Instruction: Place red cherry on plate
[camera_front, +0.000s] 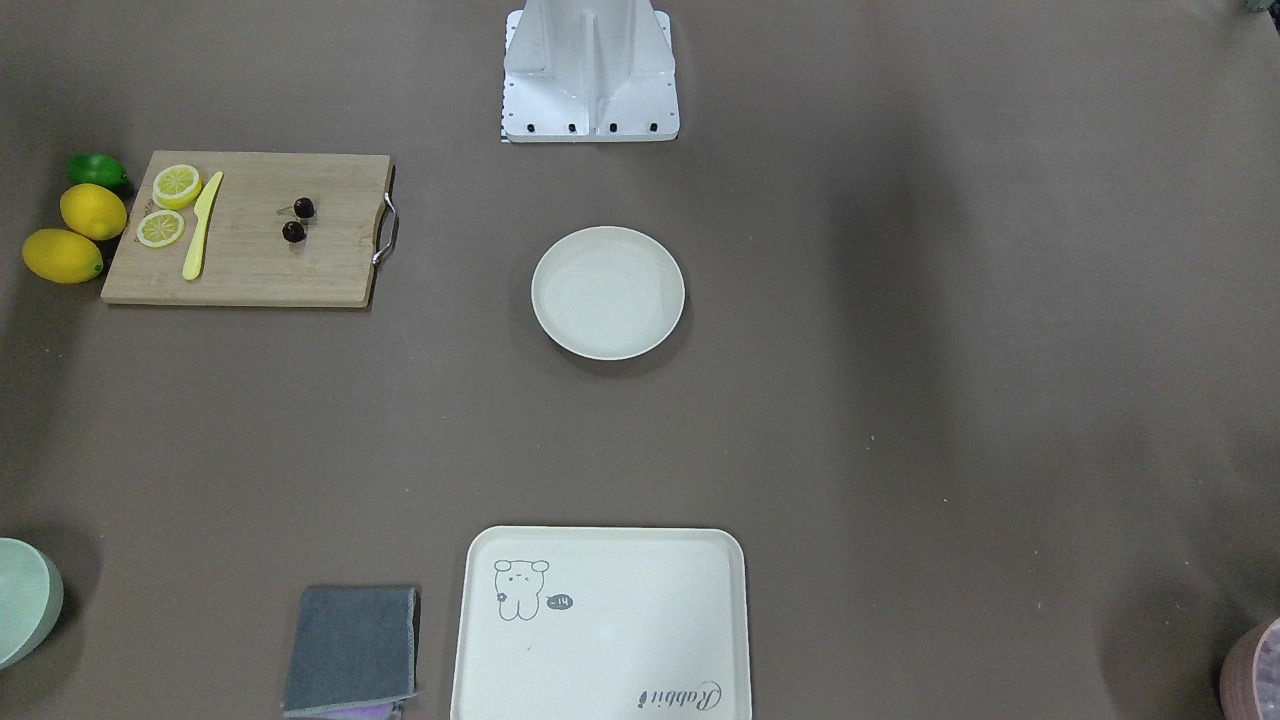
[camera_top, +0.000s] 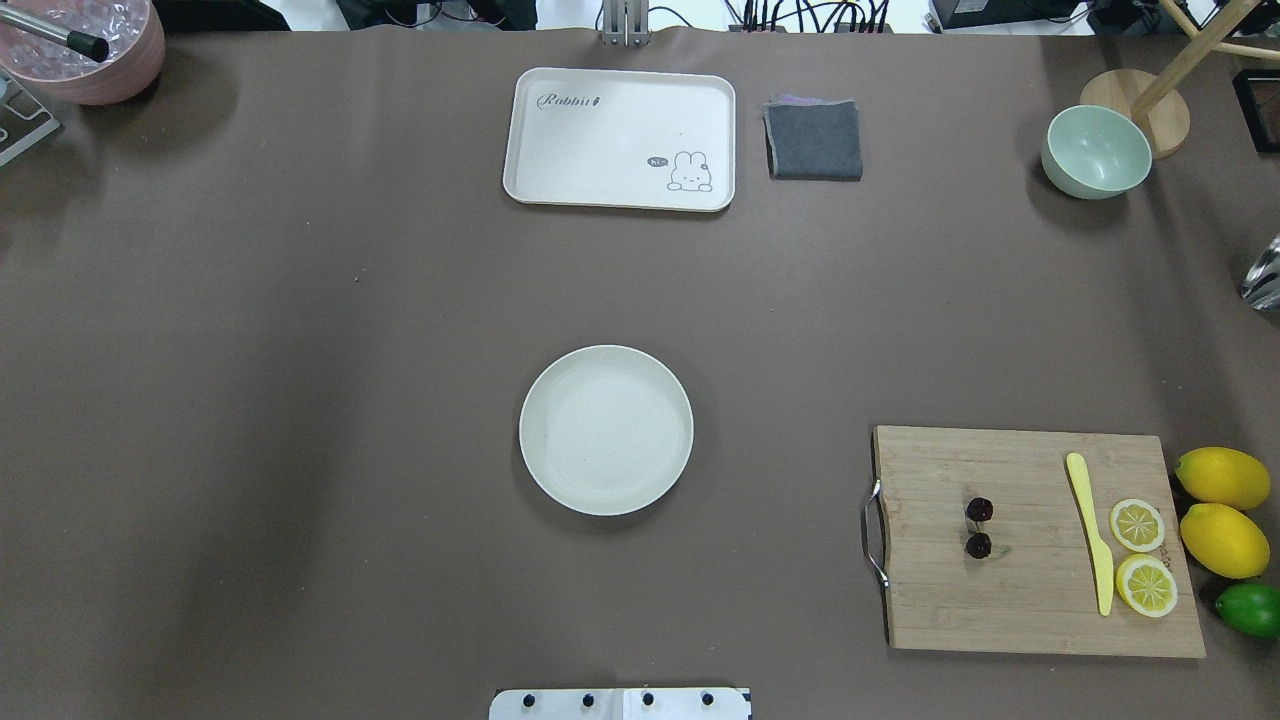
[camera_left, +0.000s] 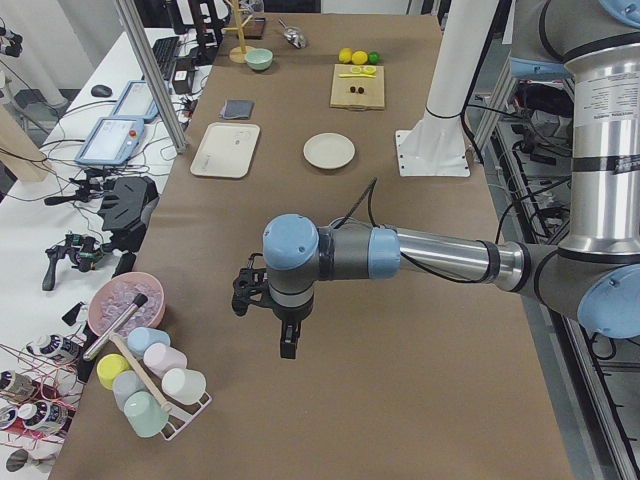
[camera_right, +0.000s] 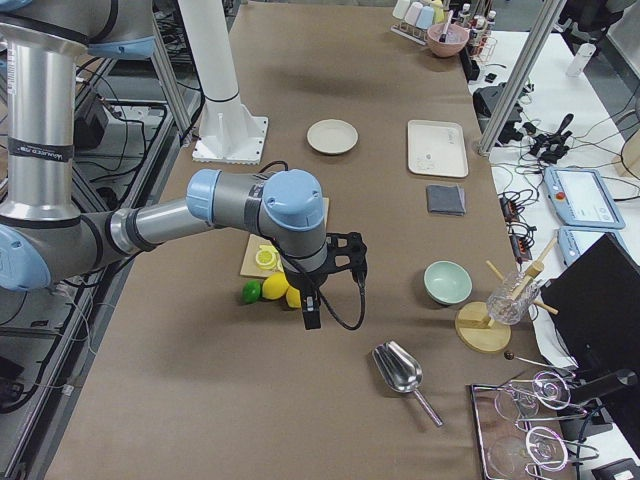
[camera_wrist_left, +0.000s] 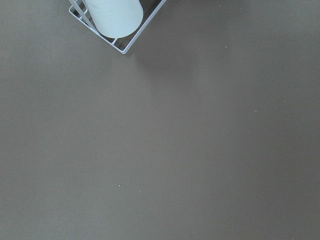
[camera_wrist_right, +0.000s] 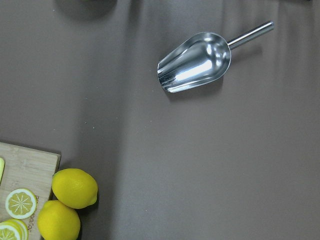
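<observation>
The red cherry (camera_top: 978, 527), a pair of tiny dark fruits, lies on the wooden cutting board (camera_top: 1030, 560) at the table's right; it also shows in the front view as the cherry (camera_front: 298, 220). An off-white plate (camera_top: 606, 430) sits bare at the table's centre, seen too as the plate (camera_front: 608, 292). Neither gripper is in the overhead, front or wrist views. My left gripper (camera_left: 287, 342) hangs above the table far to the left, near a cup rack. The right gripper (camera_right: 312, 316) hovers beyond the lemons at the far right. I cannot tell whether either is open or shut.
On the board lie a yellow knife (camera_top: 1090, 535) and two lemon slices (camera_top: 1140, 555); two lemons (camera_top: 1222, 510) and a lime (camera_top: 1250, 608) sit beside it. Rabbit tray (camera_top: 620, 140), grey cloth (camera_top: 814, 140), green bowl (camera_top: 1096, 152) and pink bowl (camera_top: 85, 50) line the far edge. A metal scoop (camera_wrist_right: 196, 62) lies right.
</observation>
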